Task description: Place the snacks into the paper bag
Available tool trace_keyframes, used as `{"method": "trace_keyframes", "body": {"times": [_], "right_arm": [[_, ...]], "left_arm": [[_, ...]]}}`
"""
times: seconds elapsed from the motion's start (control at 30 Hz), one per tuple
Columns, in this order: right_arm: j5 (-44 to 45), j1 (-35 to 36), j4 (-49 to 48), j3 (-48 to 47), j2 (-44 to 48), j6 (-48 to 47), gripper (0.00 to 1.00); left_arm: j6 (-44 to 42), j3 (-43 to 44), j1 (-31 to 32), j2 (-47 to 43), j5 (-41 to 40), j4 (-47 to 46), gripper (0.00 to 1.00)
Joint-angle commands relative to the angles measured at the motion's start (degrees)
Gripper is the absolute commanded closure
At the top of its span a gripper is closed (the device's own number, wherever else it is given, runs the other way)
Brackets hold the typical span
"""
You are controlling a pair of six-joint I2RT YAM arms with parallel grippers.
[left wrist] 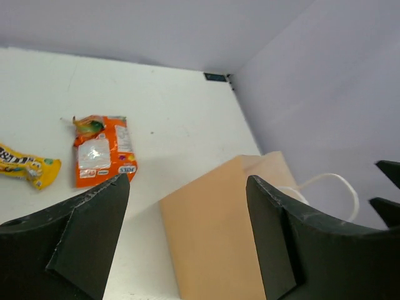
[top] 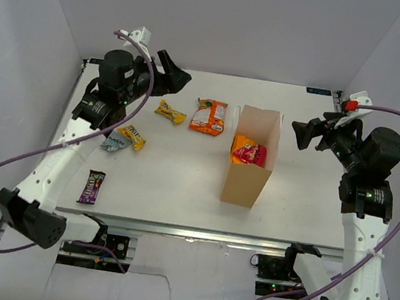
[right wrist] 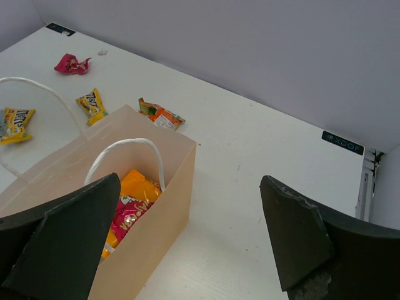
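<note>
The left jaws and right jaws are held wide open. A pink-red packet (top: 250, 155) is seen inside the paper bag (top: 244, 182). Its label cannot be read.

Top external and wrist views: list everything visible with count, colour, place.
tan kraft paper bag: one, tan, standing open right of centre.
orange-yellow foil packet: one, inside bag.
pink-red foil packet: one, inside bag.
orange foil chip bag: one, left of paper bag.
yellow foil packets: two, left of chip bag.
pale blue-white packet: one, against the leftmost yellow one.
purple foil packet: one, near-left table.
red crumpled wrapper: one, far-left table.
white table: one, under everything.
left jaws, right jaws: black, open, empty.
</note>
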State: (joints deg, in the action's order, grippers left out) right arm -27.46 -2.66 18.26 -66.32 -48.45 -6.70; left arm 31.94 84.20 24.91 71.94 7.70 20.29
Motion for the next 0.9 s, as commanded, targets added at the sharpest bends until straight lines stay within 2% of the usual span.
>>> {"method": "trace_keyframes", "body": {"times": [0.0,0.23,0.43,0.6,0.87], "right_arm": [[3.7,-1.0,-1.6,0.1,-1.1,2.7,0.02],[6.9,-2.6,-0.7,5.8,-0.5,4.6,0.02],[6.3,-3.5,-0.4,10.8,1.6,4.8,0.02],[5.8,-4.4,-0.4,13.1,2.6,4.9,0.02],[4.9,-5.1,-0.6,14.5,2.9,5.2,0.02]], "left_arm": [[0.8,-2.2,-3.2,9.1,8.9,0.8,0.15],[-2.2,4.4,-4.7,29.8,15.4,-1.0,0.14],[-2.9,15.1,-4.6,45.0,14.4,0.9,0.14],[-3.0,21.9,-4.1,52.4,11.1,2.2,0.14],[-5.6,24.5,-2.4,58.1,3.2,4.6,0.14]]}}
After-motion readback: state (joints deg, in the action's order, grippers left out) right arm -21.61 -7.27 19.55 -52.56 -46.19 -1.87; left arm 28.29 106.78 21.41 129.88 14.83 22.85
